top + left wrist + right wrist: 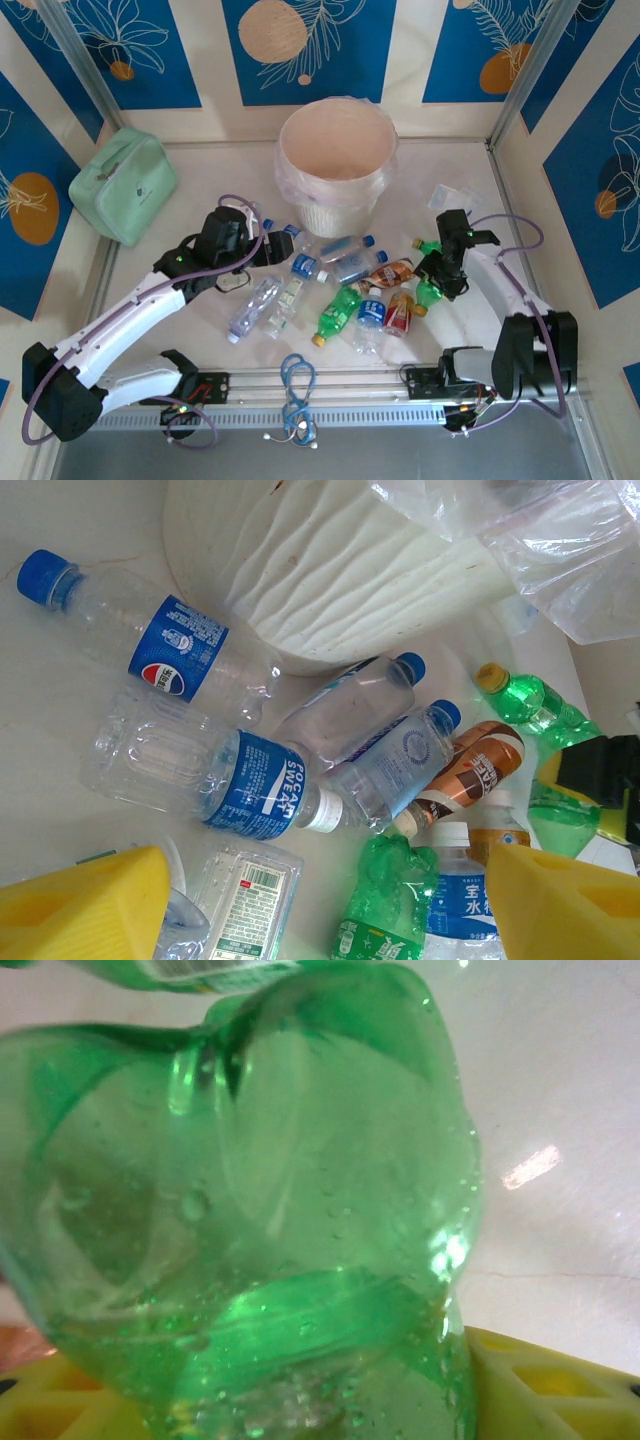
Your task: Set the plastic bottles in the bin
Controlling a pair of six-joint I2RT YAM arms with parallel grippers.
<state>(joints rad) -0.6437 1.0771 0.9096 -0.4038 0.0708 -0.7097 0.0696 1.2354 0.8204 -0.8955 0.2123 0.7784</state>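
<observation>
Marble-patterned desk (500,200), walled on three sides, with the bin (330,215) set at the back centre so either arm can reach it. Its bag-lined mouth faces up and no bottle is visible inside. A mint-green pouch (125,185) lies well apart at the left and has no part in the task. The plastic bottles (345,290) lie on their sides in a loose heap between the two arms, just in front of the bin. The left hand (268,248) hangs over the heap's back-left edge, its yellow fingers (85,905) apart and holding nothing, apparently choosing a clear bottle. The right hand (440,272) straddles a green bottle (250,1210). Whether its fingers already pinch the bottle cannot be told.
</observation>
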